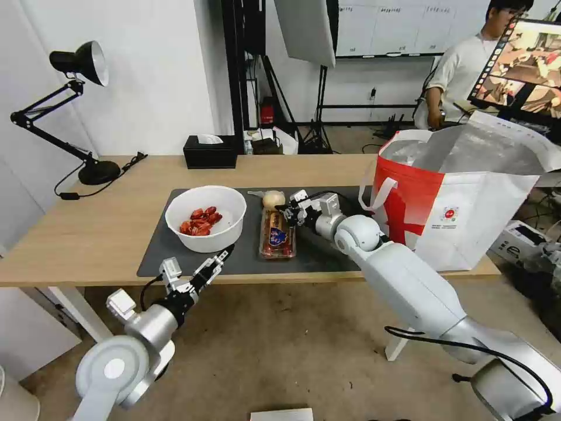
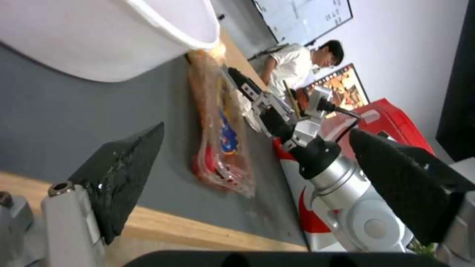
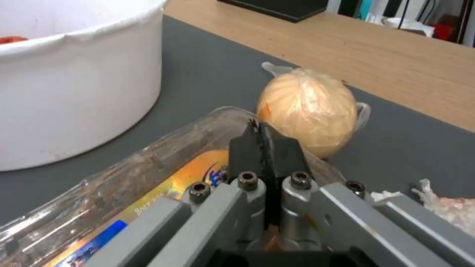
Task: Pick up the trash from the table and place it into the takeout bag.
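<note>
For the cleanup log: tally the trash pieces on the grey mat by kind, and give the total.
Bowl with red scraps: 1
Clear plastic tray: 1
Wrapped beige ball: 1
Crumpled tissue: 1
Total: 4

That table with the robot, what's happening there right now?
The right gripper is shut, low over the far end of the clear plastic clamshell tray beside the plastic-wrapped beige ball. The left gripper is open at the table's near edge, by the white round bowl. The white-and-red takeout bag stands open.
</note>
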You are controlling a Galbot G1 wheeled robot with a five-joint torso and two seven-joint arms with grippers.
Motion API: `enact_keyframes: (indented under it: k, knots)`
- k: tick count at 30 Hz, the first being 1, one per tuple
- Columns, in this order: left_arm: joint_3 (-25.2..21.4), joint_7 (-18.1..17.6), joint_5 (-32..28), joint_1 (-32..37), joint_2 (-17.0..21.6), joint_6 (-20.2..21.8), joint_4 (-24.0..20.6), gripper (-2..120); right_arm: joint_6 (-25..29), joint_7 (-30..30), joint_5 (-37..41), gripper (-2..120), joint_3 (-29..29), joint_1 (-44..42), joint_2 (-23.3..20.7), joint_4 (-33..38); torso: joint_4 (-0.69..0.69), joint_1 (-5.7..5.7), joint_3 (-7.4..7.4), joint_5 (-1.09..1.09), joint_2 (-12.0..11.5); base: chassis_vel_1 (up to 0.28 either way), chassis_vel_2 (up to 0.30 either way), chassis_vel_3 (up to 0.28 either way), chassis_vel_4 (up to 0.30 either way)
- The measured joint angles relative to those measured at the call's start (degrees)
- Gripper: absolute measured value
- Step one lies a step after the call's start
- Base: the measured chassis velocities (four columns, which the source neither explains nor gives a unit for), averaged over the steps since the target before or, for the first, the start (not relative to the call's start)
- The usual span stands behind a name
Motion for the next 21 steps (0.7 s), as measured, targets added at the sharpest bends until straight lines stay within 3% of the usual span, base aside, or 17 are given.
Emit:
enact_keyframes:
  k: [8, 21]
  knots:
    - [4.83, -1.73, -0.55, -5.5, 0.27, 0.01, 2.96, 100, 0.0, 0.26, 0.15, 0, 0.55, -0.04, -0.63, 0.16, 0.0, 0.0, 0.0, 0.0, 0.0, 0.0, 0.0, 0.0, 0.0]
    - [8.18, -2.13, -0.44, -7.84, -1.16, 0.01, 5.63, 100, -0.05, 0.27, 0.22, 0, 0.68, -0.77, -1.13, 0.84, 0.0, 0.0, 0.0, 0.01, 0.0, 0.0, 0.0, 0.0, 0.0]
